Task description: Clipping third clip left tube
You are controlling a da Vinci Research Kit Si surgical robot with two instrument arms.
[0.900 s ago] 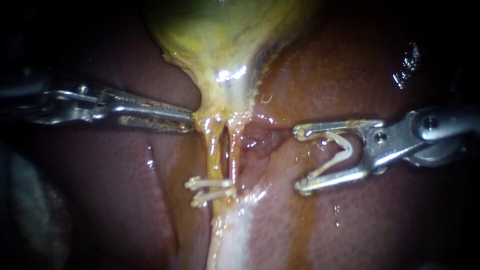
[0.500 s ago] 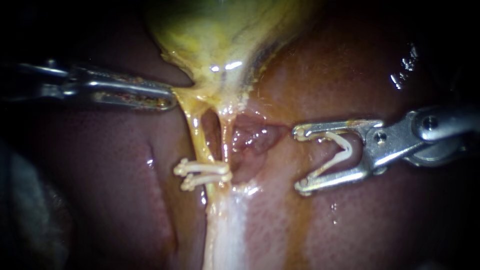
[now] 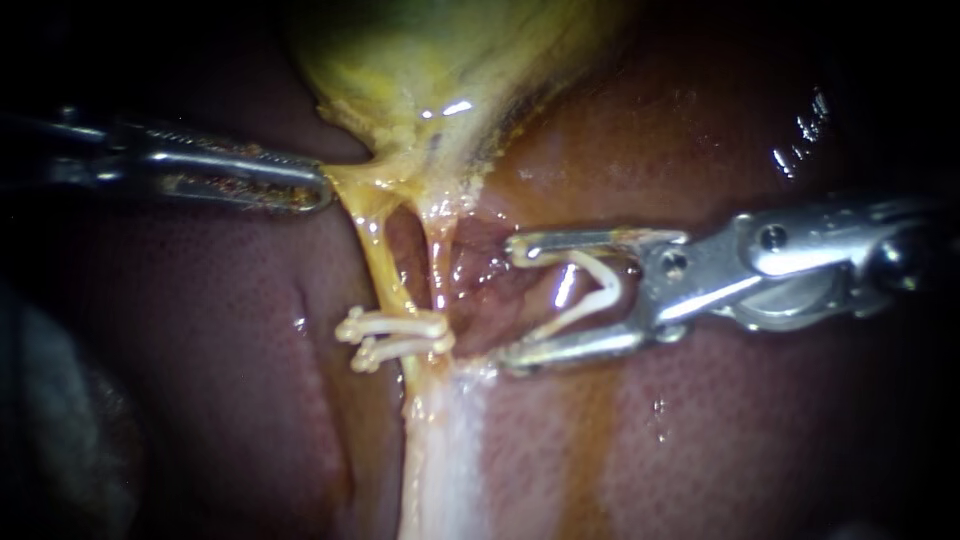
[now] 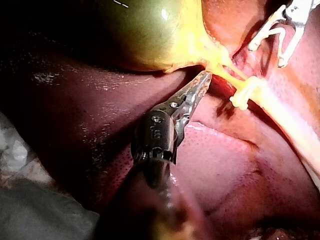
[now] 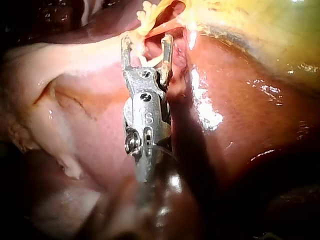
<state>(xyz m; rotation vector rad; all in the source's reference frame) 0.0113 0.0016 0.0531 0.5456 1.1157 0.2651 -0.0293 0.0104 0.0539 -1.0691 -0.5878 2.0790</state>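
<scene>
The left instrument (image 3: 310,190) had its jaws clamped together on the yellow neck of the gallbladder (image 3: 430,70). The left tube (image 3: 378,262) ran down from there, with two white clips (image 3: 400,325) across its lower part. The right instrument (image 3: 512,302) carried an open clip (image 3: 608,285) between wide-spread jaws (both touching it), just beside the right tube (image 3: 438,265) and short of the left one.

Yellow-green gallbladder (image 3: 430,60), stippled red-brown liver (image 3: 700,440), amber left tube (image 3: 383,270), every clip (image 3: 600,298) off-white.

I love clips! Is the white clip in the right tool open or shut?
Open: the white clip spreads in a V between the right instrument's jaws.
</scene>
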